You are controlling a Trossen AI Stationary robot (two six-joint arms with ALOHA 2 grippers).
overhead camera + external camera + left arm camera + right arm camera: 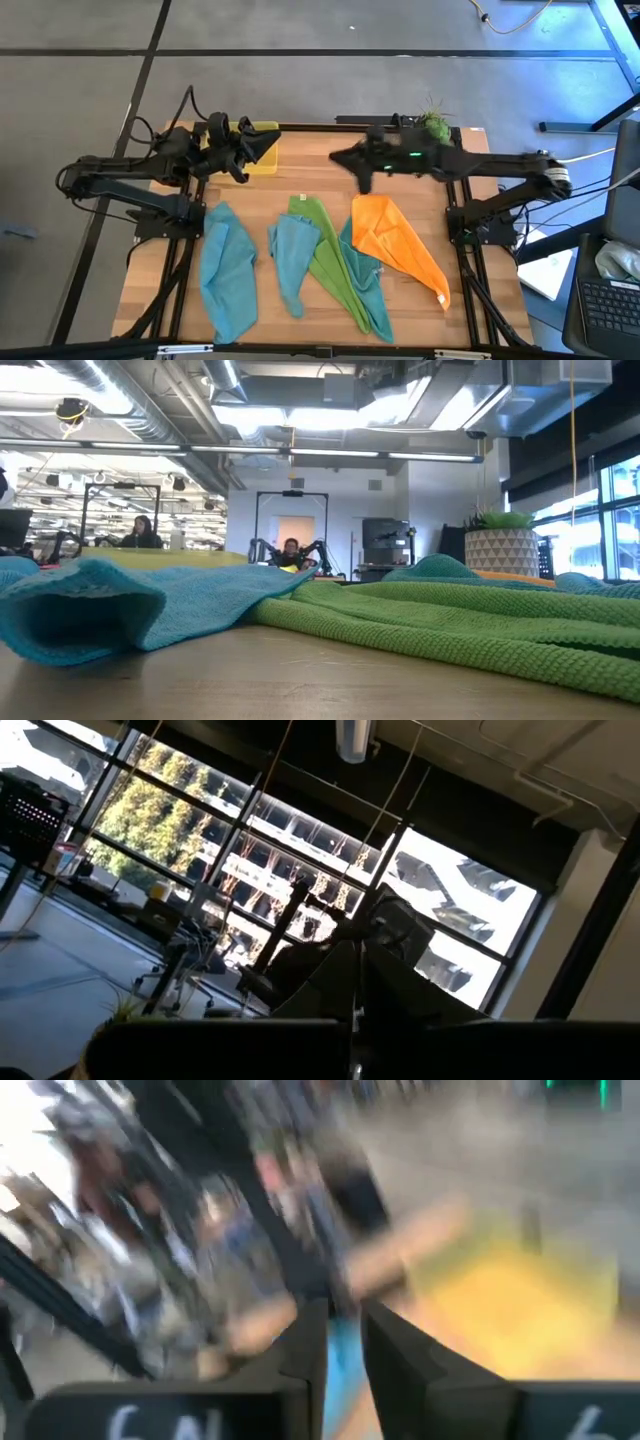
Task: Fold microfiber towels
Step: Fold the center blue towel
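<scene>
The yellow-green tray (262, 150) at the far edge sits under the closed, empty left gripper (268, 148); the slightly parted, empty right gripper (338, 157) hovers beyond the crumpled towels (330, 255) spread mid-table.

An open-plan robotics lab: exposed ceiling ducts (150, 420), big windows (600, 520), other arm rigs (290, 550), people (140, 532) at workstations.

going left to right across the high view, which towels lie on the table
light blue towel → second light blue towel → lime green towel → orange towel. The teal towel lies under the green and orange ones, so its place is unclear.
</scene>
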